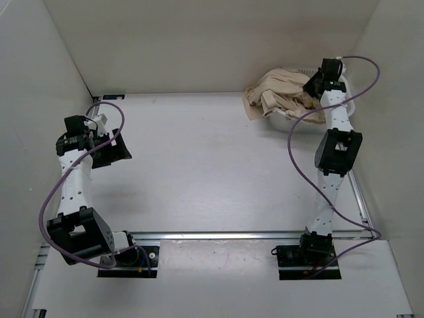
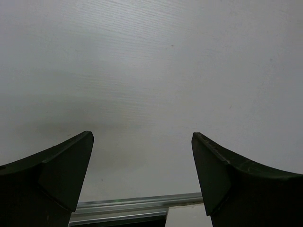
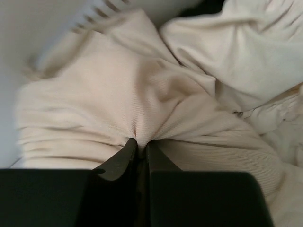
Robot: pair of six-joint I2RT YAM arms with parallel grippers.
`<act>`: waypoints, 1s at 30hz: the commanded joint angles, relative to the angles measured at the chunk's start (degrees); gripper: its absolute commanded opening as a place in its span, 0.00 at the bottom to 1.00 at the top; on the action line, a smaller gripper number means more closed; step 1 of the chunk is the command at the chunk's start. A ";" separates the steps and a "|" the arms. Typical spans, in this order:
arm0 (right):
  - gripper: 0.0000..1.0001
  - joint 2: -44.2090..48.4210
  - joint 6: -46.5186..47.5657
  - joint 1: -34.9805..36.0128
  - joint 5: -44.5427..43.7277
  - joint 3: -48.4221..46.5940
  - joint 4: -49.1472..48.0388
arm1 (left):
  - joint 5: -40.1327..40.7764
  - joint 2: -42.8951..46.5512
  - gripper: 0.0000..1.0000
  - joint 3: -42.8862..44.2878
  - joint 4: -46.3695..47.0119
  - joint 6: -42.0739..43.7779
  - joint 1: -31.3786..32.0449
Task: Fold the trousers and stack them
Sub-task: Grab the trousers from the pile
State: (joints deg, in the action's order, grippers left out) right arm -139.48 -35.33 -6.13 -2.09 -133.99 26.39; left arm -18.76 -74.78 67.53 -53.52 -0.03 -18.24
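A crumpled heap of beige trousers (image 1: pixel 278 96) fills the white basket (image 1: pixel 348 105) at the table's far right corner, with cloth spilling over its left rim. My right gripper (image 1: pixel 313 85) reaches down into the heap. In the right wrist view its jaws are shut on a pinched fold of the trousers (image 3: pixel 142 94), the cloth puckering at my right gripper (image 3: pixel 141 143). My left gripper (image 1: pixel 118 151) hovers over the bare table at the left. In the left wrist view my left gripper (image 2: pixel 142 137) stands open with nothing between its dark fingers (image 2: pixel 66 165).
White walls close in the table on the left, back and right. A metal rail (image 1: pixel 245 234) runs across the near edge by the arm bases, also seen as the rail (image 2: pixel 132 205) below my left gripper. The basket's slotted wall (image 3: pixel 97 12) shows behind the cloth.
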 commanded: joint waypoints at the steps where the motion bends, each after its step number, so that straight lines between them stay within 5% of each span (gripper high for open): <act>1: 0.00 11.58 6.31 1.20 -2.74 -0.13 -2.40 | -2.24 0.87 0.96 2.96 0.61 0.03 0.22; 13: 0.00 45.15 24.86 20.53 -10.04 11.81 5.07 | -4.08 10.26 0.96 -0.20 0.61 0.03 0.22; 20: 0.00 65.53 25.77 33.11 -9.34 23.85 7.62 | -6.80 13.44 0.97 -0.73 0.61 0.03 0.22; 26: 0.00 70.57 17.24 34.87 -6.53 33.96 8.23 | -11.29 12.38 0.91 -0.21 0.61 0.03 0.74; 30: 0.00 61.39 13.19 36.53 -4.33 38.02 9.46 | -9.12 7.29 0.85 0.85 0.61 0.03 2.58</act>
State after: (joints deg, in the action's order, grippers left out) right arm -68.75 -17.69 28.71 -8.29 -98.35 36.34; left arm -27.46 -64.42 67.13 -53.49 -0.03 -17.52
